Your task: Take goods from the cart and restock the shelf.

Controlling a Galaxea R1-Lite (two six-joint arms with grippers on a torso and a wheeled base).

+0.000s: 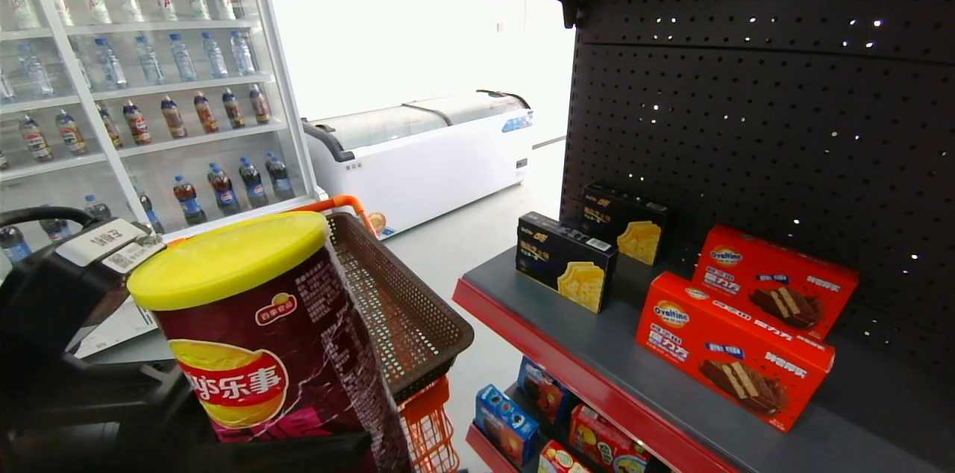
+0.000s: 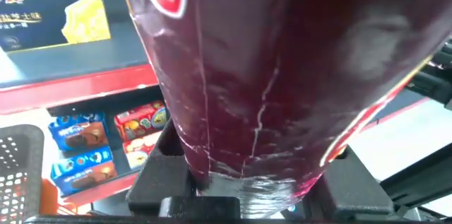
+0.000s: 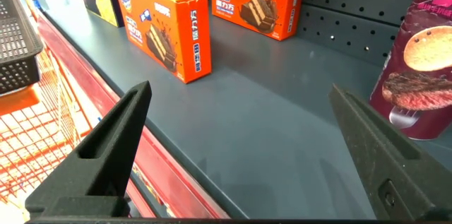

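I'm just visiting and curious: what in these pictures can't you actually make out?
- Head view: the chip can hides part of the basket's inside.
- Left wrist view: the can covers most of the left fingers.
- Right wrist view: a second can is cut off by the edge.
- Head view: lower-shelf boxes are partly hidden by the shelf above.

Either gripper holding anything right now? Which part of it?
Left gripper holds the chip canister by its lower body, near the base. Right gripper is open and holds nothing.
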